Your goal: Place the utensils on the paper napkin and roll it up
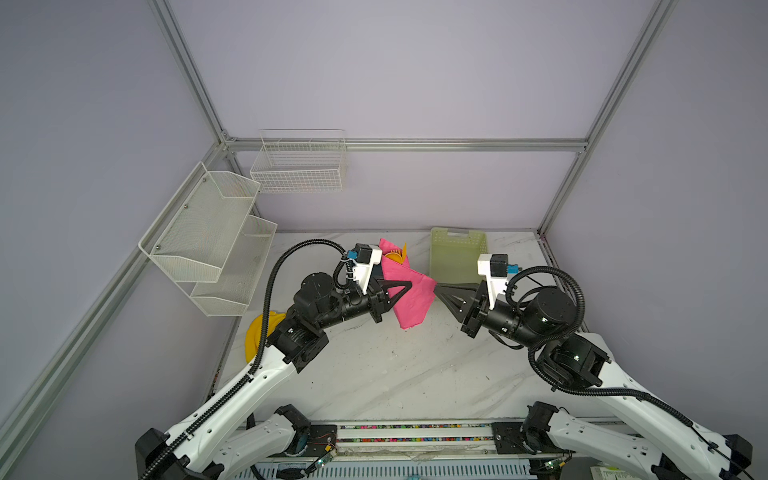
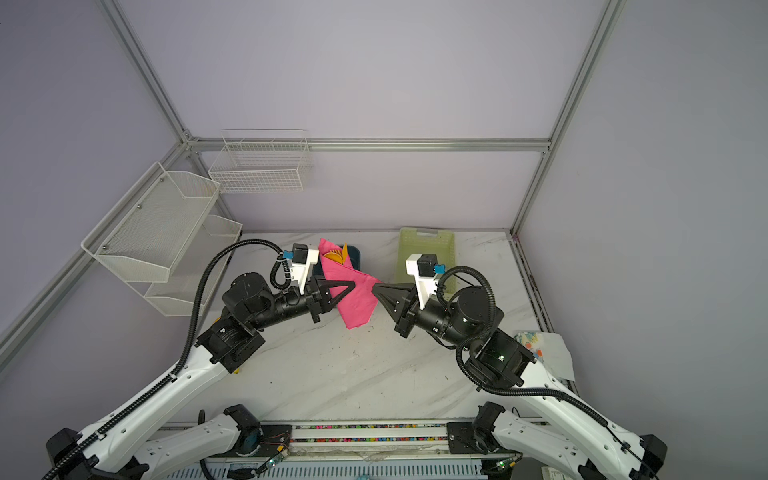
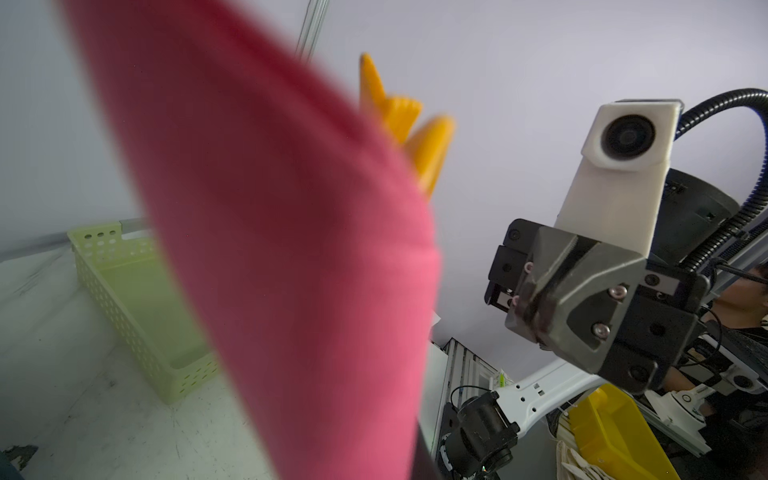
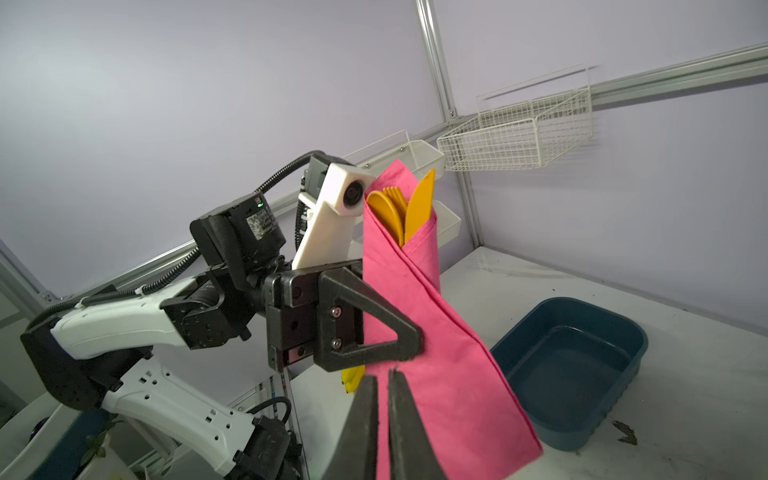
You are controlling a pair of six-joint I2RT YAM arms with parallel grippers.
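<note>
the left gripper holds the paper napkin in the air above the marble table, its jaws pinching the bundle about halfway along its length. the napkin is bright pink and wrapped into a loose, slanted tube around the utensils. these are three orange plastic pieces whose heads, a spoon bowl, fork tines and a knife blade, stick out of the open upper end. the right gripper faces the left one, with its tips right at the napkin's near edge. its jaws stand almost together with only a thin slit between them, and it cannot be told whether they catch any paper. a dark blue tub sits on the table beyond the bundle. a pale green basket stands near the back wall.
</note>
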